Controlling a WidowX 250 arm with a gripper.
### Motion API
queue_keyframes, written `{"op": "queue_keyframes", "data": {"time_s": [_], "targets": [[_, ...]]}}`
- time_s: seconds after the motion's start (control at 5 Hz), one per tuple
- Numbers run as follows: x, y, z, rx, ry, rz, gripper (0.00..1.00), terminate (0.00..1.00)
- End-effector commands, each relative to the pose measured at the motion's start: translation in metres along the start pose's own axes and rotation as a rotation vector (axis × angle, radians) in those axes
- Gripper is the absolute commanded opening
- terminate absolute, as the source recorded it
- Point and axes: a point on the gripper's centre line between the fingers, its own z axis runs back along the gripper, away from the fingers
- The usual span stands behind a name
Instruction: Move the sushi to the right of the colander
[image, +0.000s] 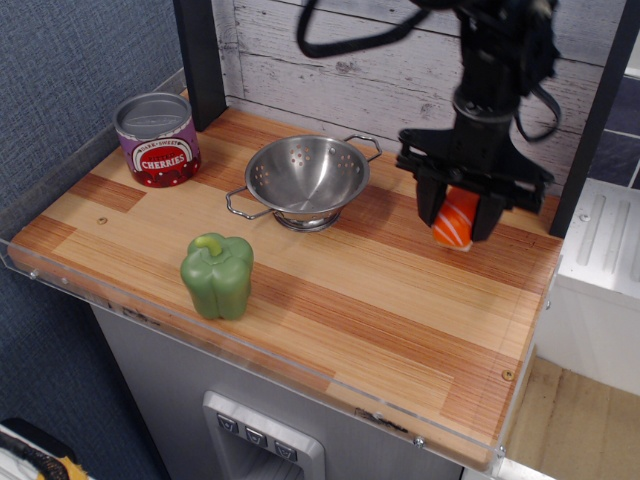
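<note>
The sushi (455, 220), orange with white stripes over a white base, is held between my gripper's (457, 222) black fingers, low over the wooden table (400, 300) at the right. I cannot tell whether its base touches the wood. The steel colander (307, 180) stands empty to the left of the sushi, with a gap between them. The gripper is shut on the sushi.
A purple cherries can (156, 140) stands at the back left. A green toy pepper (217, 276) stands near the front left edge. A white plank wall (400, 70) runs behind the table, with black posts at the left (198, 60) and right (592, 120).
</note>
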Motion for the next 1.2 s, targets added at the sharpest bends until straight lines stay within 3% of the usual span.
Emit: {"op": "queue_keyframes", "data": {"time_s": [0.0,0.2,0.4,0.6,1.0], "targets": [[0.013,-0.003,0.013,0.007,-0.028,-0.051,0.00,0.00],[0.021,0.011,0.010,-0.001,-0.005,-0.047,0.00,0.00],[0.022,0.010,0.007,-0.014,0.024,-0.054,1.00,0.00],[0.021,0.007,0.011,-0.016,0.028,-0.064,1.00,0.00],[0.018,0.009,0.046,0.001,-0.030,-0.054,1.00,0.00]]}}
